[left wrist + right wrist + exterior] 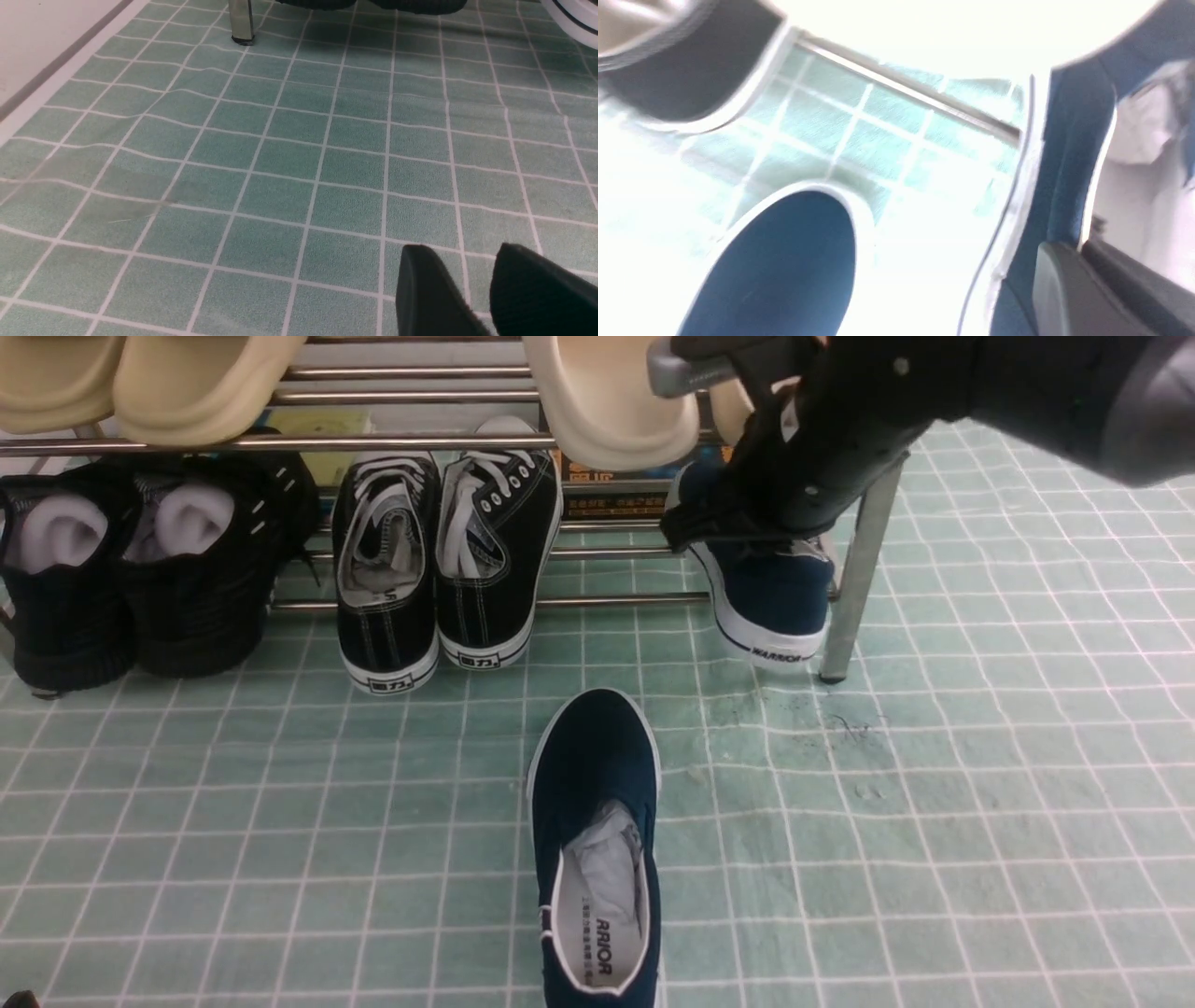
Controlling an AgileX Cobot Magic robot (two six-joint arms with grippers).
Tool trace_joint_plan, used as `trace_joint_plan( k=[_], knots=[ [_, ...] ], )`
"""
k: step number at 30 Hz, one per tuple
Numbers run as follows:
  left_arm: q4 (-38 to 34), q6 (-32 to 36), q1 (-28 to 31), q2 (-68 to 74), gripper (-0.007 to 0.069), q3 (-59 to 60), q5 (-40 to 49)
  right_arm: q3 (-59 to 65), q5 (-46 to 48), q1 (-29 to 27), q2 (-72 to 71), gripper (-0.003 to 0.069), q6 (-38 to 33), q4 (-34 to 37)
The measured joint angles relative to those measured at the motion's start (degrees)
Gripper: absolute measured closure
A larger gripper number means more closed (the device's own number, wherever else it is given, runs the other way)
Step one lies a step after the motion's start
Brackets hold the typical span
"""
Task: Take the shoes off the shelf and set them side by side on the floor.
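Observation:
One navy shoe (593, 840) lies on the green gridded floor (934, 821) in the front middle, toe toward the shelf (607, 600). Its toe also shows in the right wrist view (784, 266). The other navy shoe (775, 597) is being moved off the shelf's lowest rods at the right, heel outward, beside a chrome post (854, 588). My right gripper (738, 523) reaches down into it. In the right wrist view the gripper (1078, 249) is shut on this shoe's side wall (1069, 163), one finger outside and one inside. My left gripper (462, 261) hovers open over bare floor (280, 158).
Black lace-up sneakers (439, 560) and bulky black shoes (121, 569) fill the lowest tier to the left. Beige slippers (607, 401) overhang from the tier above, right over the gripped shoe. A shelf post (240, 23) and a pale wall edge (42, 46) show in the left wrist view.

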Motion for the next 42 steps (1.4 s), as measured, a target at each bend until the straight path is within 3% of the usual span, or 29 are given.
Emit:
trace_joint_plan(
  k=[11,21,27,32,42],
  knots=[
    [0.0,0.0,0.0,0.0,0.0385,0.0,0.0,0.5,18.0,6.2,-9.9,0.0631,-0.1,2.7],
    [0.0,0.0,0.0,0.0,0.0385,0.0,0.0,10.4,16.4,13.2,-13.4,0.0631,3.1,0.6],
    [0.0,0.0,0.0,0.0,0.0385,0.0,0.0,11.0,14.5,13.4,-13.6,0.0631,3.7,-3.4],
    [0.0,0.0,0.0,0.0,0.0385,0.0,0.0,11.0,15.1,13.4,-13.6,0.0631,-0.9,-6.6],
    [0.0,0.0,0.0,0.0,0.0385,0.0,0.0,12.1,15.5,13.4,-7.8,0.0630,-3.0,-4.5]
  ],
)
